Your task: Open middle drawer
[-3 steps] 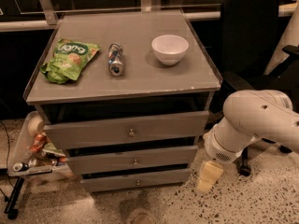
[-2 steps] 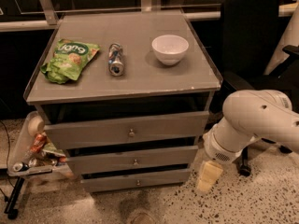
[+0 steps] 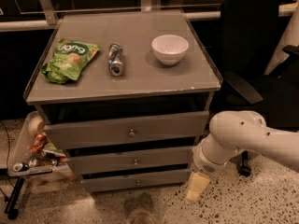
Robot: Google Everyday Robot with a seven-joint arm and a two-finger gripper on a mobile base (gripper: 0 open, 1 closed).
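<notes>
The grey cabinet has three drawer fronts. The middle drawer (image 3: 112, 162) has a flat grey front with a small round metal knob (image 3: 135, 162) at its centre, and it sits closed between the taller top drawer (image 3: 93, 133) and the narrower bottom drawer (image 3: 117, 183). My gripper (image 3: 196, 186) hangs pointing down by the cabinet's lower right corner, beside the bottom drawer, to the right of and below the middle knob. It holds nothing that I can see.
On the cabinet top (image 3: 140, 80) lie a green snack bag (image 3: 69, 59), a can on its side (image 3: 115, 59) and a white bowl (image 3: 170, 48). A black office chair (image 3: 254, 73) stands to the right. A tray with clutter (image 3: 32, 153) stands to the lower left.
My arm and gripper have moved a little to the left and down, closer to the cabinet's right side. The drawers have not moved.
</notes>
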